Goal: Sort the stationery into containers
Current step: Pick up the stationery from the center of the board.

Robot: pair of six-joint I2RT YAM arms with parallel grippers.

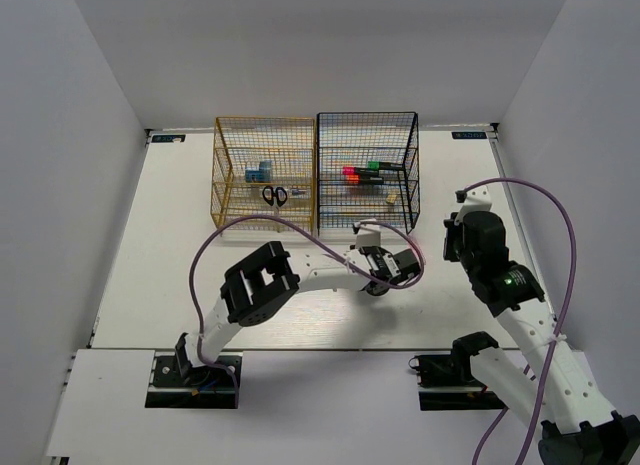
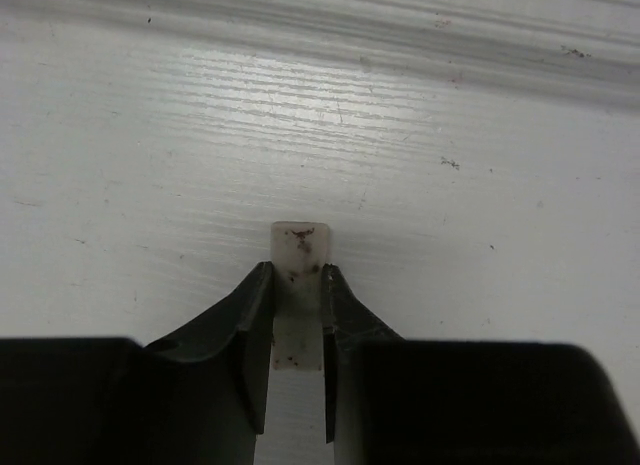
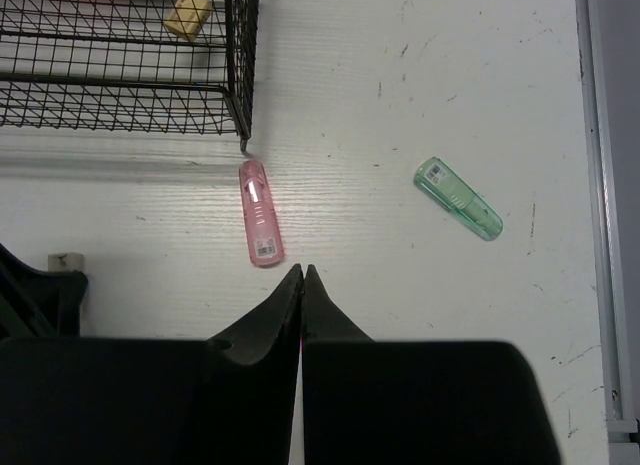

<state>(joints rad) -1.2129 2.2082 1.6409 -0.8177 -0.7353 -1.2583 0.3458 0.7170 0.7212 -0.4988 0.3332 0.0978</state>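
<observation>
Mid-table, the left gripper (image 2: 297, 277) is clamped on a small white block (image 2: 300, 240), close to the table (image 2: 150, 135). Toward the right edge, the right gripper (image 3: 302, 275) hangs empty with its fingers pressed together, just short of a pink case (image 3: 260, 213). A green case (image 3: 458, 197) lies nearer that edge. At the far edge, the black rack (image 1: 367, 135) holds highlighters (image 1: 362, 172) and a beige block (image 1: 392, 198). The yellow rack (image 1: 262, 135) just beside it on the left holds scissors (image 1: 275, 195) and a blue tub (image 1: 258, 171).

wire racks (image 1: 226, 185) 2 | scissors (image 1: 275, 195) 1 | blue tub (image 1: 258, 171) 1 | highlighters (image 1: 362, 172) 3 | tinted plastic pieces (image 3: 259, 212) 2 | small pale blocks (image 2: 301, 243) 2
</observation>
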